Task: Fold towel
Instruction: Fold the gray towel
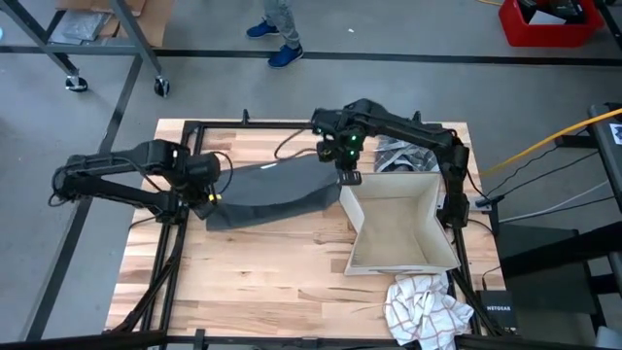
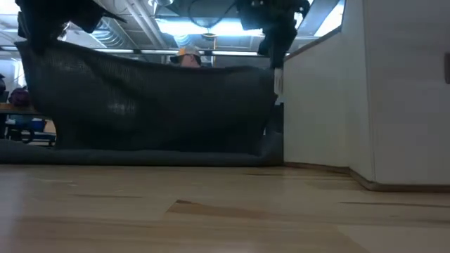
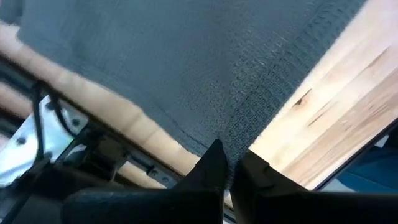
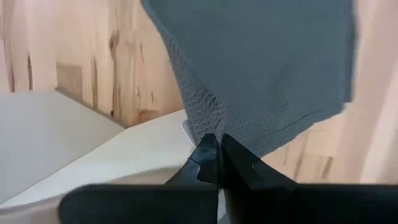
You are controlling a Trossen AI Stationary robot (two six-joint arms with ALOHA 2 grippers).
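A dark grey towel is stretched between both grippers. In the low view the towel hangs as a wide sheet, and its lower edge reaches the wooden table. My left gripper is at the towel's left end and is shut on it. My right gripper is at the towel's right end, next to the white box, and is also shut on it. Each wrist view shows its own gripper, left and right, closed on the waffle-weave cloth. My left gripper pinches the towel's upper left corner between its two fingers, where a hemmed edge bunches. The cloth spreads away from the fingers and hangs below them. My right gripper pinches the towel's upper right corner between its two fingers, and the cloth gathers into a small ridge at the fingertips. The top edge runs nearly straight between the two grippers.
An open white cardboard box stands right of the towel, close to my right gripper. A checked white cloth lies at the near right corner. A crumpled grey cloth lies behind the box. Bare wood lies near the towel.
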